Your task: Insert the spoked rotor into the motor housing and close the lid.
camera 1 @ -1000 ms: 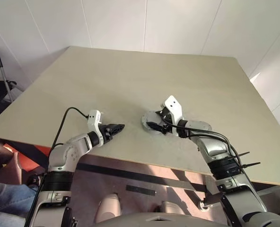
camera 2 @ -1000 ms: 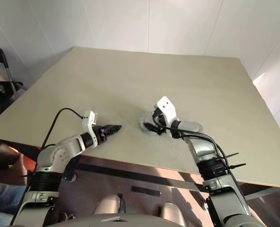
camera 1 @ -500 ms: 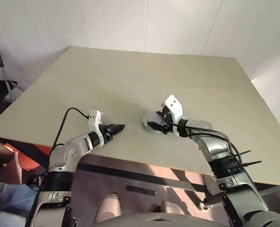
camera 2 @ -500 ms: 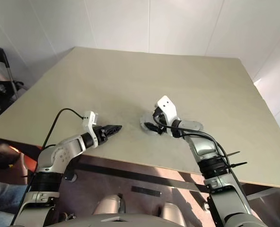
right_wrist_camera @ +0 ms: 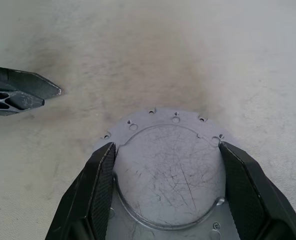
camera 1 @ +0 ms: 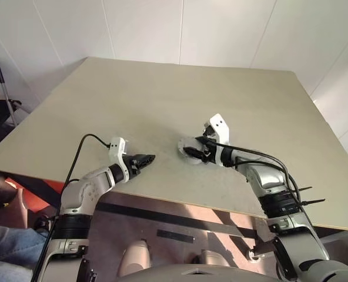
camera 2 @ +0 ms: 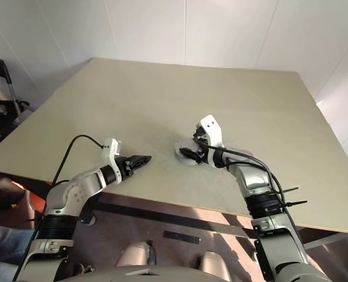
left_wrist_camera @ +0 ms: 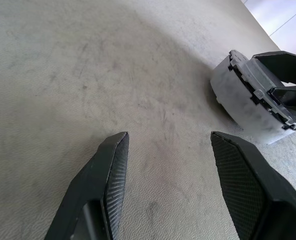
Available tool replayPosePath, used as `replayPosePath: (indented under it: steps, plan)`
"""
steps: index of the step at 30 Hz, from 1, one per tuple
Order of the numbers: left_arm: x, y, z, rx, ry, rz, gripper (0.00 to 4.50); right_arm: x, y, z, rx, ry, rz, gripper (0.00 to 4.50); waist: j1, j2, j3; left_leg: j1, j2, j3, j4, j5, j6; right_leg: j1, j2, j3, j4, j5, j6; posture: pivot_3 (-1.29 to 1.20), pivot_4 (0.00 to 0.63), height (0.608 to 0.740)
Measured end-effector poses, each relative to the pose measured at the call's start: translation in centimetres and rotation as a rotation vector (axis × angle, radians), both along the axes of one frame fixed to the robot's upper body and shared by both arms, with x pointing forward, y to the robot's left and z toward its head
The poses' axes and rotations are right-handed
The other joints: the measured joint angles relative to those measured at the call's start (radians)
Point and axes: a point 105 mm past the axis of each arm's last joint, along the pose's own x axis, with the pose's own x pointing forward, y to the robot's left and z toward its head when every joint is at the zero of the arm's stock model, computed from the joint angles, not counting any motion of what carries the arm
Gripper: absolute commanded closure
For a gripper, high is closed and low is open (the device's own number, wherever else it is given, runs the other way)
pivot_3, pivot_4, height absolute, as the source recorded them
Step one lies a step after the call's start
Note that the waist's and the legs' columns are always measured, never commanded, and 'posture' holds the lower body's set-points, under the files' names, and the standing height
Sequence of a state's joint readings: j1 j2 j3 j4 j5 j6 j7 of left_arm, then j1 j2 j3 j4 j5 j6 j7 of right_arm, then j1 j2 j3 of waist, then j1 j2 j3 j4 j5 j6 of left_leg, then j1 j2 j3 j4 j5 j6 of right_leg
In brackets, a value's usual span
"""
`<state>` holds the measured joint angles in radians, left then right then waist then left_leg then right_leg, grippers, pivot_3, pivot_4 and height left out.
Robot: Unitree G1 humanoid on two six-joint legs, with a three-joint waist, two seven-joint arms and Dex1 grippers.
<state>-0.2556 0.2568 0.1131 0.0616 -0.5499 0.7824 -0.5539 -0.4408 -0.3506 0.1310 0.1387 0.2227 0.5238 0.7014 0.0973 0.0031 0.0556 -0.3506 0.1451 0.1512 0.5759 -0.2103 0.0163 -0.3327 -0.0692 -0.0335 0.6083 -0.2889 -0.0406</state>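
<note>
Leftmost, the left gripper (camera 1: 150,157) hovers low over the bare beige table (camera 1: 162,100), its two black fingers apart on nothing. Further right, the right gripper (camera 1: 192,151) straddles the thin grey metal disc lid (right_wrist_camera: 170,167), fingers closed on its raised centre, seated on the round silver motor housing (left_wrist_camera: 248,100). Pressing off-centre could, I judge, tilt the lid or slide the housing.

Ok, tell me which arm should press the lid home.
Right. Its pincer already straddles the lid on the motor housing, jaws closed on the lid's raised centre. The left pincer hovers apart over bare table.
</note>
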Motion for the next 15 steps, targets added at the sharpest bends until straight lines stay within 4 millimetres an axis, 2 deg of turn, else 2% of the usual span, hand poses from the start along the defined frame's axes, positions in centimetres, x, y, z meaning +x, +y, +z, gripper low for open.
replayPosePath:
  steps: [6, 15]
  plan:
    - [0.0, 0.04, 0.06, -0.003, -0.002, 0.0, 1.73, -1.12, 0.02, -0.07, -0.004, -0.023, 0.058, 1.33, 0.0, 0.002, 0.002, -0.001, 0.0, 0.0, 0.0, 0.0, 0.0, -0.001, 0.0, 0.0, 0.0, 0.0, 0.0, 0.0, 0.0, 0.74]
    - [0.02, 0.04, 0.07, -0.001, -0.003, -0.001, 1.73, -1.04, -0.05, -0.14, -0.025, -0.037, 0.053, 1.33, 0.0, 0.002, 0.002, -0.001, 0.0, 0.0, 0.0, 0.0, 0.0, -0.001, 0.0, 0.0, 0.0, 0.0, 0.0, 0.0, 0.0, 0.74]
